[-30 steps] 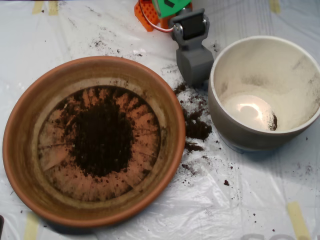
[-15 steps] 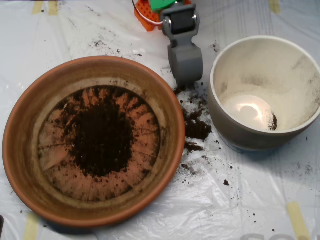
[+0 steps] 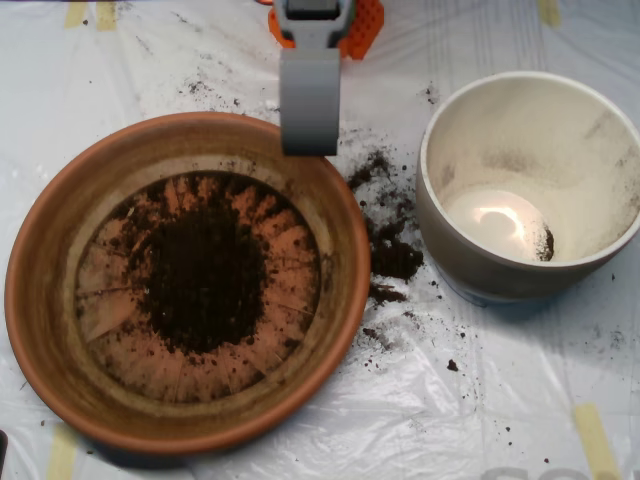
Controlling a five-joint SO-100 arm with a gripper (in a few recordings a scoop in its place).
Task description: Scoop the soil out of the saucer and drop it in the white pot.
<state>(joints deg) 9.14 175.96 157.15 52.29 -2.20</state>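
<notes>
Soil (image 3: 205, 262) is lying in a dark heap at the middle of the saucer (image 3: 45, 330), and we are seeing more of it spilled on the plastic sheet (image 3: 480, 400) between the saucer and the white pot (image 3: 450, 250). We are holding our scoop (image 3: 309, 110) over the saucer's far rim; whether its shells are parted we cannot tell. A small clump (image 3: 545, 243) is sitting inside the pot.

**Colours on the table**

The saucer (image 3: 45, 300) is orange-brown with a paler ring inside. The soil (image 3: 205, 275) is dark brown-black. The white pot (image 3: 520, 130) looks creamy inside and grey outside. The scoop (image 3: 309, 100) is plain grey.
</notes>
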